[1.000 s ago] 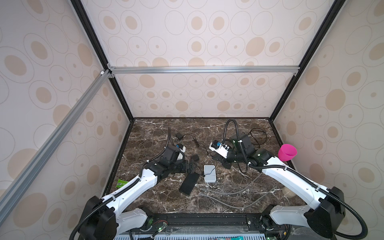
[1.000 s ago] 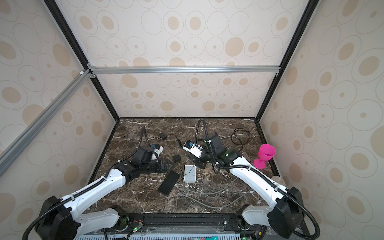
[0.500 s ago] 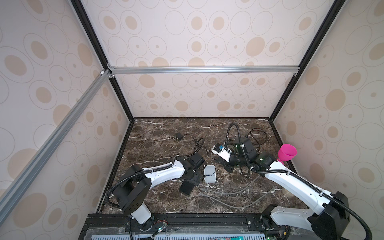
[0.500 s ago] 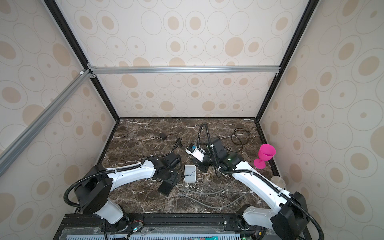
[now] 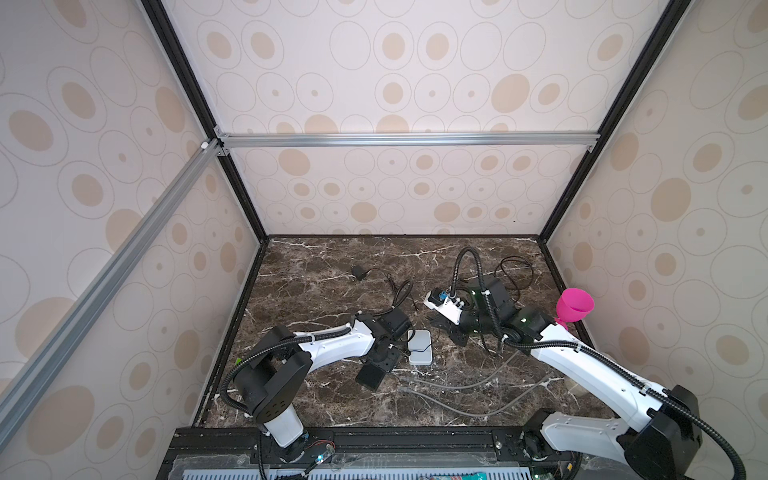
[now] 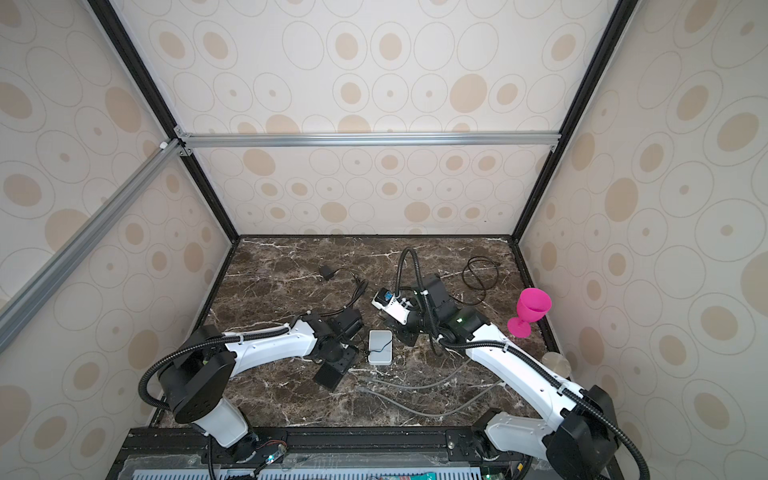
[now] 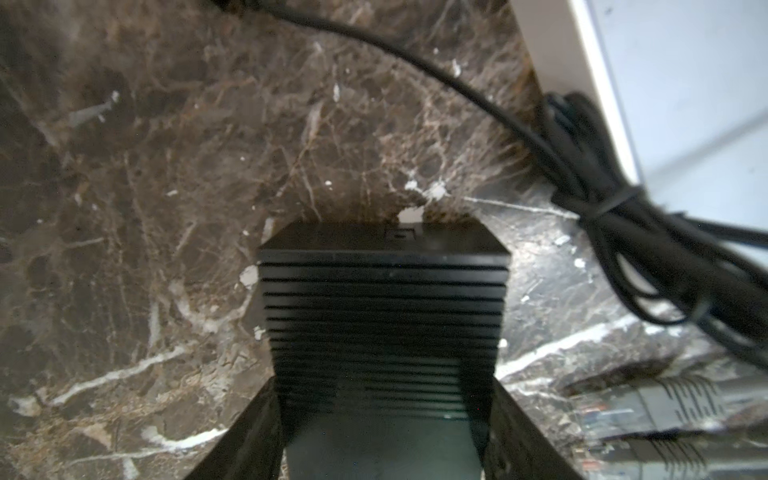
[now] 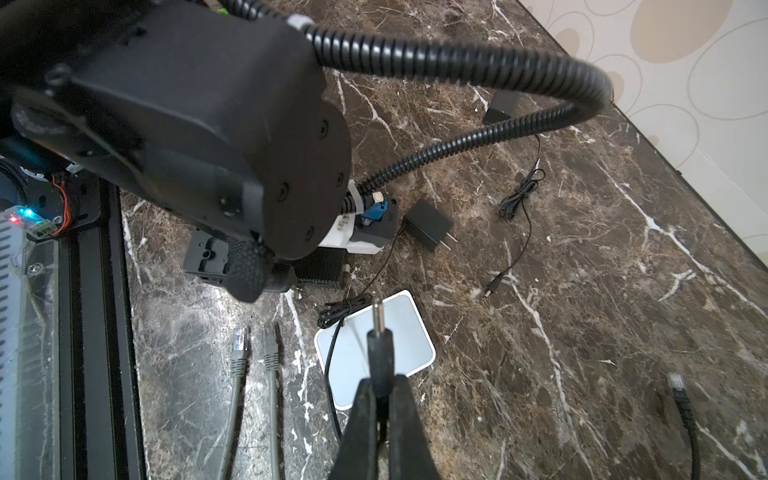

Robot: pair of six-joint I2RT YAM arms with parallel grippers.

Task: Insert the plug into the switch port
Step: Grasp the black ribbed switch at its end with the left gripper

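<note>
I see a pink goblet [image 5: 574,308] standing upright at the right edge of the marble tabletop [image 5: 316,266]. Nearer the front is a clear glass [image 6: 557,360] I can barely make out. A white box [image 5: 419,353] lies flat mid-table. Two grey network cables [image 8: 239,353] lie side by side by the front rail, and a black network cable [image 8: 685,409] lies well apart from them. A small black adapter [image 5: 357,272] sits toward the back wall.
</note>
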